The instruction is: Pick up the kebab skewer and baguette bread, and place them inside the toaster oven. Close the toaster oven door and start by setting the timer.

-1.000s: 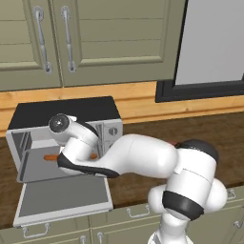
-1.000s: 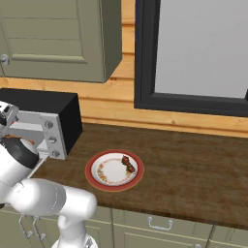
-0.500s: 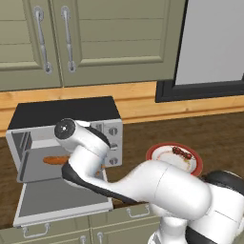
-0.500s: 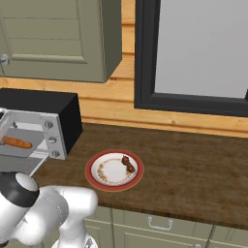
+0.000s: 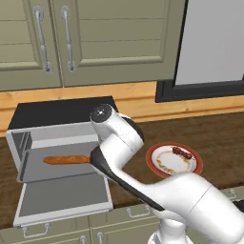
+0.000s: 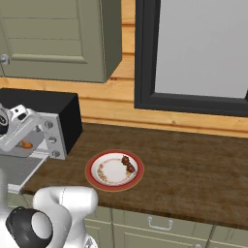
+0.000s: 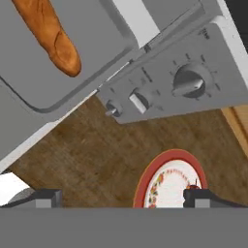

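Our gripper (image 7: 121, 197) hangs empty, fingers wide apart, just in front of the silver-grey boxy toaster oven (image 5: 59, 125), where the long orange-brown baguette bread (image 5: 66, 160) already lies. We judge the short red-brown kebab skewer (image 6: 128, 163) comes next: it lies on the red-rimmed plate (image 6: 93, 175) on the bench, to the oven's right.

My own arm (image 5: 119, 157) blocks the right end of the toaster oven (image 5: 62, 116) mouth at frame centre. The toaster oven door (image 5: 64, 200) juts out flat at lower left. Bare bench (image 6: 193, 160) lies open right of the plate (image 6: 115, 170), where the kebab skewer (image 6: 128, 163) sits unobstructed.
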Available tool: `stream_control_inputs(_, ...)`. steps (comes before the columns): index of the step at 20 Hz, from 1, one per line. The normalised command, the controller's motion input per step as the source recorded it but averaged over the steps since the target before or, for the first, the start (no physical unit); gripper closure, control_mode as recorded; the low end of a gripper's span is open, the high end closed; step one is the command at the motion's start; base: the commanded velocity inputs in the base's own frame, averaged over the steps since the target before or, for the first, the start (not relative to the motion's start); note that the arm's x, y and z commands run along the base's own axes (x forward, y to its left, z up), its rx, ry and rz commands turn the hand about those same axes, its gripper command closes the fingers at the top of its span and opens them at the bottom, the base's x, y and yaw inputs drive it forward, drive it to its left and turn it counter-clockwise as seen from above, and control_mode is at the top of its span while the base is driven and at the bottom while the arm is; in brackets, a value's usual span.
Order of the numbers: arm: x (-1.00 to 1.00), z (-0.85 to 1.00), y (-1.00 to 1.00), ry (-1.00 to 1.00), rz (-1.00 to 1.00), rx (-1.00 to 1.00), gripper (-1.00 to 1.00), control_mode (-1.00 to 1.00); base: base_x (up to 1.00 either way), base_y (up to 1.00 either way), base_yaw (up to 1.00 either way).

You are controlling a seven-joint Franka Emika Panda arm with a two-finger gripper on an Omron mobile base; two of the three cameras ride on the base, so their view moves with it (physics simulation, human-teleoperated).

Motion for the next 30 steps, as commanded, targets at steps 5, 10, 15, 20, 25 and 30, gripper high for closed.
stream_control_inputs(5,0.00,0.39,-1.00,0.12,-0.35,0.12,-1.00,-1.00,0.00,0.00,0.00)
stream_control_inputs(10,-0.01,0.11,-1.00,0.08,-0.22,0.20,-1.00,-1.00,0.00,0.00,0.00)
stream_control_inputs(15,-0.02,-0.05,-1.00,0.04,-0.15,0.15,-1.00,-1.00,0.00,0.00,0.00)
stream_control_inputs(20,0.07,-0.24,-0.88,0.00,-0.06,0.15,-1.00,-1.00,0.00,0.00,0.00)
stream_control_inputs(25,0.34,-0.42,-0.48,0.00,0.00,0.09,-1.00,-1.00,0.00,0.00,0.00)
stream_control_inputs(30,0.50,-0.45,-0.16,0.00,0.00,0.00,-1.00,-1.00,0.00,0.00,0.00)
